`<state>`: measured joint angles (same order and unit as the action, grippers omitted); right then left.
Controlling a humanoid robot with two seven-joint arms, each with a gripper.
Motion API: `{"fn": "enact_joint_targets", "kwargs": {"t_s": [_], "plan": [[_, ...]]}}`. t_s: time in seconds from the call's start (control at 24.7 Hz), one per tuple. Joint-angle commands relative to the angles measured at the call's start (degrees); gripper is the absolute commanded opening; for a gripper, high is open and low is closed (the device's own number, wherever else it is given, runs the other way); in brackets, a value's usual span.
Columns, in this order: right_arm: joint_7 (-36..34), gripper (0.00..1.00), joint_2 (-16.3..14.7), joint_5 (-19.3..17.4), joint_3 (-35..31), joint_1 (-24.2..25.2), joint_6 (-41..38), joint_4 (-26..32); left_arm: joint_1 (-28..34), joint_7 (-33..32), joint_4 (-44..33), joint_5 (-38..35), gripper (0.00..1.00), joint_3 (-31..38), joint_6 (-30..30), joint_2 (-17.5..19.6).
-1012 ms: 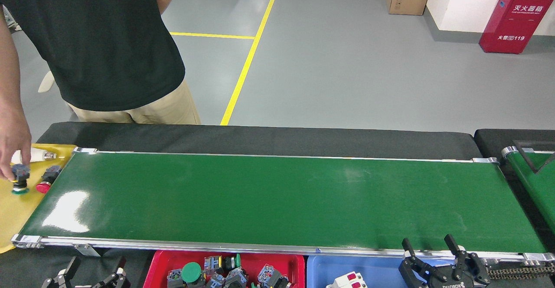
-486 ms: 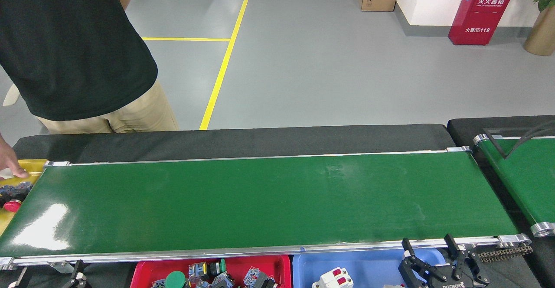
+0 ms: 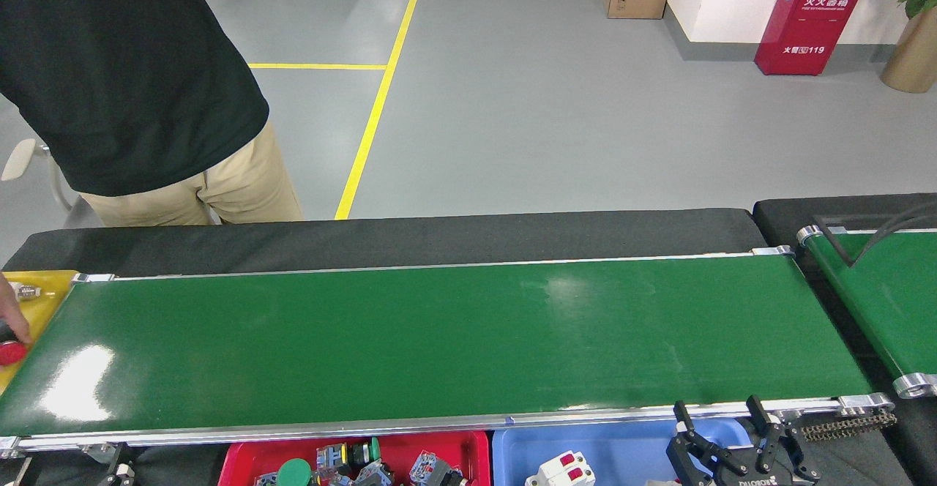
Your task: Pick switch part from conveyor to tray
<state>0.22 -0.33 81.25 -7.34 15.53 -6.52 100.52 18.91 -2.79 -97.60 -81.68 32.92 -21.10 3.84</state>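
Note:
The conveyor (image 3: 439,339) is a wide glossy green belt with silver rails, and no switch part lies on it. Below its near rail sits a red tray (image 3: 238,457) holding several switch parts (image 3: 359,464), among them a green-capped one (image 3: 293,473). Next to it, a blue tray (image 3: 637,446) holds a white switch part with red buttons (image 3: 562,469). My right gripper (image 3: 714,402) stands open at the near rail beside the blue tray, holding nothing. Only a dark sliver of my left gripper (image 3: 117,465) shows at the bottom edge.
A person in a black shirt (image 3: 124,69) stands at the far left, one hand (image 3: 9,318) over a yellow surface (image 3: 40,303) that holds a red-capped part (image 3: 10,353). A narrower green belt (image 3: 886,296) lies at the right. Black padding (image 3: 410,237) borders the far side.
The view panned right a second ago and has since steadied. The person's hand moved down along the yellow surface to the red-capped part. My right gripper stays open in place.

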Motion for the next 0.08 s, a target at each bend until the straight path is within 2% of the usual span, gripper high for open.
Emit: {"fn": "enact_joint_targets", "kwargs": {"t_s": [0.0,0.04], "plan": [[-0.04,0.98,0.86,0.31,-0.04,-0.59,1.59,0.90,-0.01,0.51,-0.39,-0.06,1.00,-0.14,0.00,0.55],[-0.04,0.98,1.38,0.31,-0.04,-0.76,1.59,0.90,-0.01,0.51,-0.31,-0.06,1.00,-0.32,0.00,0.47]]}}
